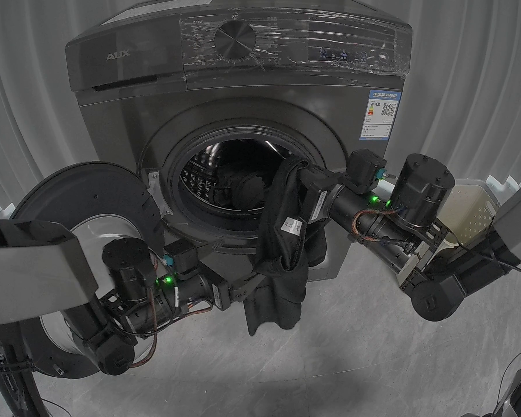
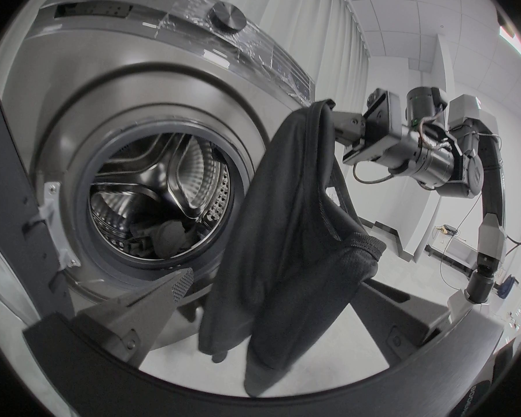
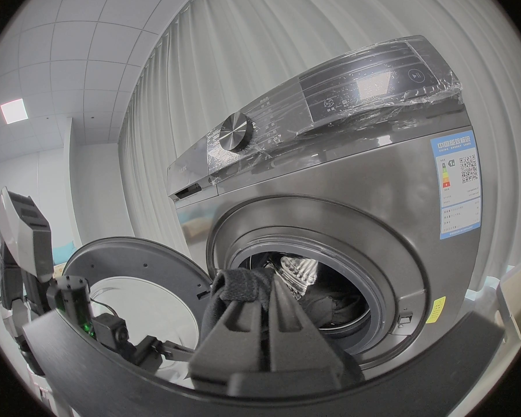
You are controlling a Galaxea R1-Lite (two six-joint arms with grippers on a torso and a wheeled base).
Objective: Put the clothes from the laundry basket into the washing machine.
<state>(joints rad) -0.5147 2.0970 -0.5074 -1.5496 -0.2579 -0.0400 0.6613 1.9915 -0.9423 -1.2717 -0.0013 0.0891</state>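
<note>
Curtains (image 1: 474,59) hung behind the washing machine (image 1: 127,123) on grey floor (image 1: 359,348); right gripper (image 3: 269,314) pinched a black garment (image 1: 281,244), left gripper (image 1: 253,284) spread.

A black cloth garment (image 1: 281,250) hangs from the right gripper (image 1: 302,178) before the grey washing machine (image 1: 127,117); its round door (image 1: 92,198) stands left, the white plastic laundry basket (image 1: 474,209) right.

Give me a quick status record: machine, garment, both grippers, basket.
washing machine: door swung open; dark clothes already in the drum
black garment: hanging before the opening, outside the drum
right gripper: shut on the garment's top, at the opening's edge
left gripper: lower down, fingers open, garment hanging between them
laundry basket: white, on the robot's right; contents hidden
</note>
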